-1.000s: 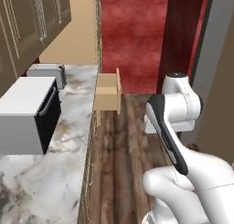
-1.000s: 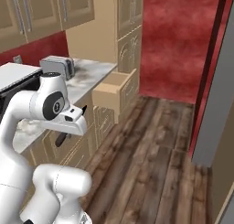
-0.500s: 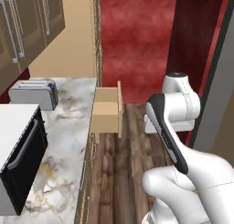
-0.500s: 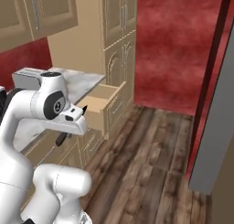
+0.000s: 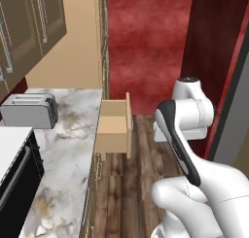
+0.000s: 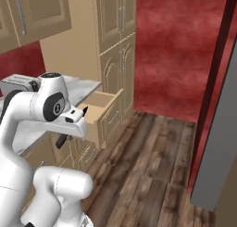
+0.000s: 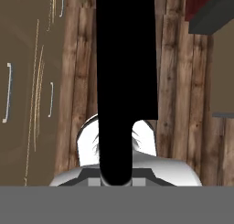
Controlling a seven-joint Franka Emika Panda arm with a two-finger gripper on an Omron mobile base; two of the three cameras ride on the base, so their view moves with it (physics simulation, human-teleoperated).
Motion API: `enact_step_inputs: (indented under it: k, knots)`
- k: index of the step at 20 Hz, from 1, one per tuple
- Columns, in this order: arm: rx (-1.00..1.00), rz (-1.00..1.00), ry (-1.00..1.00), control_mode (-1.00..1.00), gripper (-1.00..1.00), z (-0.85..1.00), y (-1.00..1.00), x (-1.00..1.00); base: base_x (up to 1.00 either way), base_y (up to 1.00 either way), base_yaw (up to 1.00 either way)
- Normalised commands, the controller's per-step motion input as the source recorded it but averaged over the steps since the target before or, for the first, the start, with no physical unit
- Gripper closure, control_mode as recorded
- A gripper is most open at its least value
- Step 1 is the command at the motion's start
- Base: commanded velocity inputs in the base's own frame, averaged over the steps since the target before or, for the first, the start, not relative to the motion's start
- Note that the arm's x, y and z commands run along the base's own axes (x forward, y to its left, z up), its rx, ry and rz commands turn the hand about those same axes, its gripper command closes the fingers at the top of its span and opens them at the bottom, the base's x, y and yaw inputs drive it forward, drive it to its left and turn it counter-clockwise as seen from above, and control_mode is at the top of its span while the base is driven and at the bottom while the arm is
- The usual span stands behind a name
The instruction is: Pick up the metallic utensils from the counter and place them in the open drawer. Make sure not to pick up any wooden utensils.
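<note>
Closest to you, in the hand view, a black knife (image 7: pixel 125 81) runs straight up the middle of the picture — a rounded handle end low down, then a broad flat dark blade reaching to the top edge. The gripper's own tips are hidden behind the handle, but the knife sits fixed along the hand's line with the jaws drawn in narrow around it, so read the gripper as clamped on the knife. Behind the blade you see wooden floorboards (image 7: pixel 183 81), and to the left tan cabinet fronts with pale handles.

In the right base view the gripper (image 6: pixel 61 140) hangs below the arm's white wrist, pointing down beside the lower cabinets, with the dark knife (image 6: pixel 60 141) showing as a short black shape under it. It is over the floor, short of the drawer and higher than it.

A little further on, the open drawer (image 5: pixel 113 127) juts out from the end of the cabinet run — a plain tan box, its inside bare as far as you can see. In the right base view the same drawer (image 6: pixel 98 104) stands pulled out just beyond the arm's elbow.

Left of it lies the marble counter (image 5: pixel 68 149), with a silver toaster (image 5: pixel 29 110) at its far end and a black-fronted appliance (image 5: pixel 14 178) nearer you. Beyond everything stands a red wall (image 5: pixel 146 42).
</note>
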Motion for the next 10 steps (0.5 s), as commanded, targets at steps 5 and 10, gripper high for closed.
enact_step_inputs:
  k: [5,10]
  knots:
    - [0.00,0.00,0.00,1.00,1.00,0.00,0.00,0.00,0.84,0.00,0.00]
    - [0.00,0.00,0.00,1.00,1.00,0.00,0.00,0.00,0.54,0.15,0.00]
